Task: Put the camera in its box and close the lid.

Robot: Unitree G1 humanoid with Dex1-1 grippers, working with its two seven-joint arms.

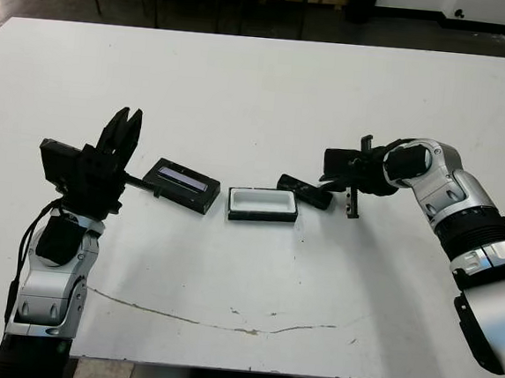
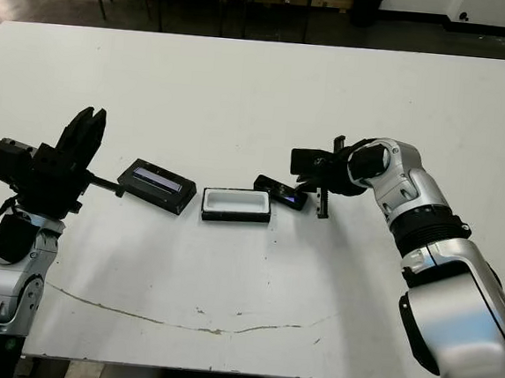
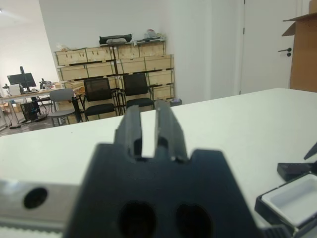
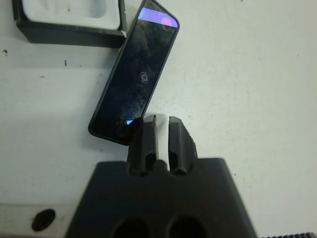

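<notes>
Right gripper (image 4: 162, 121), fingers nearly together, hangs beside the camera (image 4: 134, 77) by the open box (image 1: 263, 204); left gripper (image 3: 148, 116) likewise closed

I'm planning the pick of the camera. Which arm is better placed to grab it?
Probably the right. The right gripper hovers just beside the camera, which lies on the box's right. The left gripper is left of the lid, on the box's left side.

Bright, even overhead light, soft shadows on the white table (image 1: 261, 92); wrist views blur up close.
</notes>
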